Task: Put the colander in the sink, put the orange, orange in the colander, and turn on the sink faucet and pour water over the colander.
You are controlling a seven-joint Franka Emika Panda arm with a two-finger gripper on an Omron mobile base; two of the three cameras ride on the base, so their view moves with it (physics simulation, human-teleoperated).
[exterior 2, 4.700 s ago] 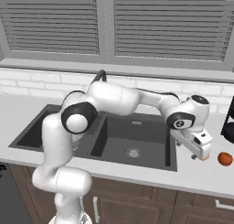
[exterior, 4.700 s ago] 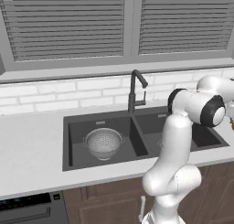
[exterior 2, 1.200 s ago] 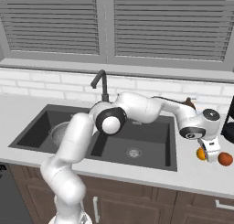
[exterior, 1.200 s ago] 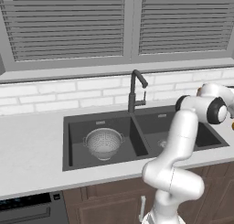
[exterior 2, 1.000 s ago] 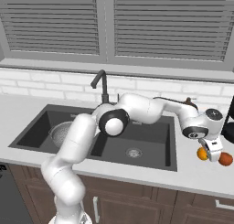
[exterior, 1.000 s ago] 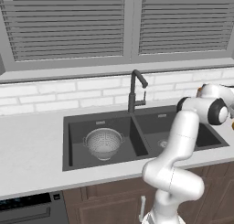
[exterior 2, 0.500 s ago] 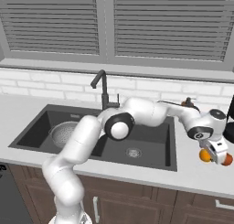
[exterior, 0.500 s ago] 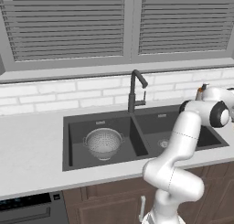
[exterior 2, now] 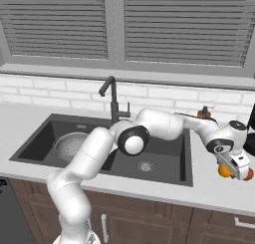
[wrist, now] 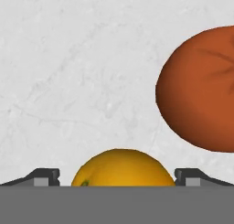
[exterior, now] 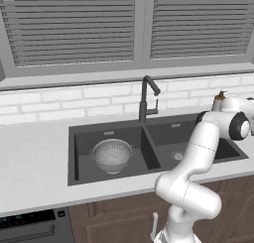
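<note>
Hand view. The gripper (wrist: 117,175) stands with its fingers spread wide, one dark tip at each side of the yellow-orange orange (wrist: 122,167), which lies directly between them, apart from both, on the pale counter (wrist: 68,72). A second, redder orange (wrist: 201,88) lies beyond the right fingertip, outside the span.

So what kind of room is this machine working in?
A kitchen, drawn by computer. There's a dark double sink with a tall faucet set in a pale counter, wooden cabinets below, a colander in one basin, and oranges on the counter.
</note>
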